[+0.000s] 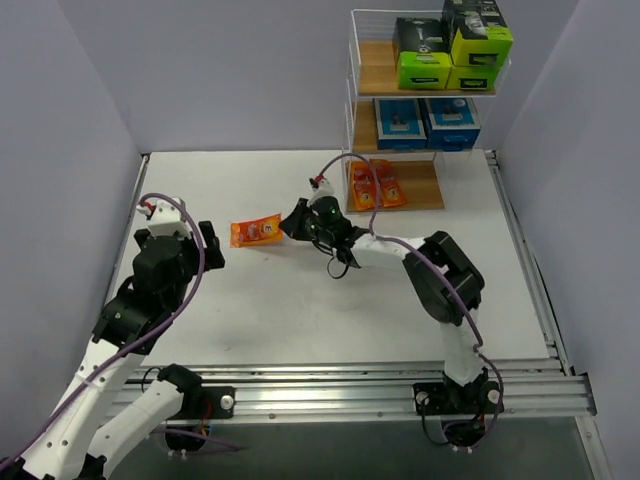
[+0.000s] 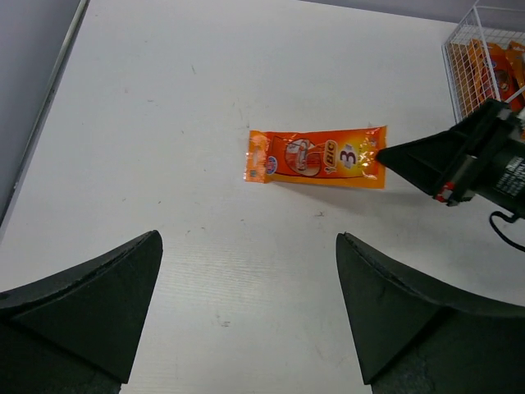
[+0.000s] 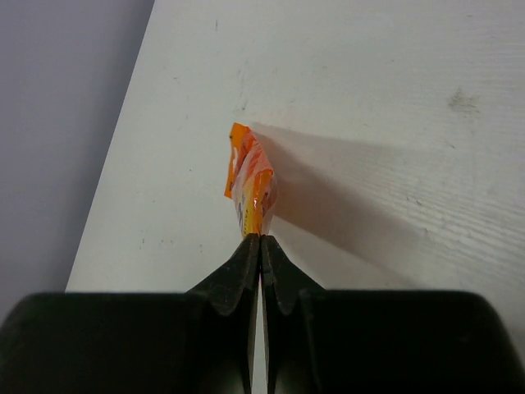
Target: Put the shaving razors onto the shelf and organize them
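Observation:
A glossy orange razor packet (image 1: 256,231) is held by its right end in my right gripper (image 1: 292,226), which is shut on it just above the table; it shows edge-on in the right wrist view (image 3: 253,185) and flat in the left wrist view (image 2: 318,157). My left gripper (image 2: 246,308) is open and empty, near the table's left side, pointing toward the packet. The shelf (image 1: 420,120) stands at the back right, with black-and-lime-green boxes (image 1: 450,45) on top, blue packs (image 1: 427,122) in the middle and orange packets (image 1: 375,185) on the bottom board.
Grey walls close the table at the left, back and right. A metal rail (image 1: 380,385) runs along the near edge by the arm bases. My right arm (image 1: 440,275) stretches across the middle of the table.

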`<state>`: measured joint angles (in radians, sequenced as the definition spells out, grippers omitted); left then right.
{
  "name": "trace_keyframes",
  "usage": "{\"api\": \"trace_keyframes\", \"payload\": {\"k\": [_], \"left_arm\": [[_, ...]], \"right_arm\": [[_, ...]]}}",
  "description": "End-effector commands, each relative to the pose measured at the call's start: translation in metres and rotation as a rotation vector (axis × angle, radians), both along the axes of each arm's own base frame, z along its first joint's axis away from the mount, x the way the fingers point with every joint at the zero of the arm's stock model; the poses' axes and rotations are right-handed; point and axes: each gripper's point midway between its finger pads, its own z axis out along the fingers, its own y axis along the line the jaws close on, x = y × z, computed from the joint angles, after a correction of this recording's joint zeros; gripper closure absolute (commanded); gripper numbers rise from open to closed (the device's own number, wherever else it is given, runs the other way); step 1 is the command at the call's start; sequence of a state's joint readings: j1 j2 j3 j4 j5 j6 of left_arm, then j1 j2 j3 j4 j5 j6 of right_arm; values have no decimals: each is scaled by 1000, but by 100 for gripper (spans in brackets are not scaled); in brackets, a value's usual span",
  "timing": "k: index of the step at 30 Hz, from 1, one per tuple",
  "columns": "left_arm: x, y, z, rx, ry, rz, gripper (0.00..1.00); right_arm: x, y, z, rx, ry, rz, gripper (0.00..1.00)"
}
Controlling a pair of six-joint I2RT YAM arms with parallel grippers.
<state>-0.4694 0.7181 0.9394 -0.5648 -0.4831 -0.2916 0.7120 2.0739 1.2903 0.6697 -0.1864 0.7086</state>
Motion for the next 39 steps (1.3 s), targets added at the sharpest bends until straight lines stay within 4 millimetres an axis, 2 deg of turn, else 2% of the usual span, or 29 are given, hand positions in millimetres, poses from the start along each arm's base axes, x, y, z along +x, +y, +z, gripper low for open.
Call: {"api": "trace_keyframes", "payload": {"k": [1, 5, 6, 8, 9, 10, 11, 12, 13, 15, 16, 17, 18, 19, 20, 23, 27, 32, 33, 35, 36, 38, 39], "left_arm": [[6, -2, 8, -10, -30, 5, 4], [9, -6, 2, -2, -8, -10, 3], [9, -7, 2, -2, -4, -15, 3], [10, -9, -1, 2, 8, -22, 3], [11, -10, -2, 2, 11, -26, 3], [11, -10, -2, 5, 14, -27, 3], [12, -12, -4, 5, 19, -36, 3], [11, -14, -4, 3, 20, -41, 3], [12, -14, -5, 7, 24, -43, 3], [13, -18, -6, 7, 27, -59, 3], [13, -18, -8, 10, 33, -62, 5], [13, -19, -7, 9, 33, -64, 6], [14, -19, -7, 10, 34, -62, 6], [14, -19, -8, 12, 37, -62, 6], [14, -19, -9, 12, 39, -62, 6], [14, -19, -9, 14, 41, -62, 6], [13, -19, -8, 14, 35, -63, 6], [12, -18, -5, 7, 19, -62, 6], [11, -18, -5, 11, 19, -66, 2], [10, -21, -2, 9, 11, -90, 22], [10, -21, 0, 7, 6, -93, 29], [10, -21, -1, 7, 2, -94, 28], [10, -20, -1, 6, 1, -90, 24]], "right_arm": [[-7, -36, 41, 3, -77, -111, 100], [-32, -81, 27, -65, -41, -205, 100], [-45, -97, 21, -91, -23, -225, 100], [-54, -119, 15, -124, -8, -286, 100], [-61, -131, 23, -125, -11, -311, 100], [-71, -148, 10, -161, 8, -347, 100], [-77, -157, 7, -177, 16, -364, 100], [-85, -168, 14, -180, 12, -383, 100], [-94, -183, 4, -212, 25, -410, 100], [-107, -199, -2, -240, 46, -435, 100], [-112, -205, 8, -216, 29, -444, 97], [-122, -214, -2, -232, 47, -450, 86], [-129, -220, 2, -222, 47, -460, 80], [-135, -224, 2, -218, 52, -466, 74], [-143, -231, -8, -229, 68, -470, 66], [-154, -242, -2, -197, 60, -491, 59], [-166, -258, 1, -210, 58, -515, 55], [-170, -258, 0, -249, 42, -470, 51], [-170, -257, -2, -260, 42, -461, 51], [-169, -255, -5, -277, 41, -443, 50], [-169, -254, -8, -287, 44, -437, 50], [-168, -251, -7, -295, 33, -412, 50], [-166, -247, -4, -287, 20, -398, 50]]}}
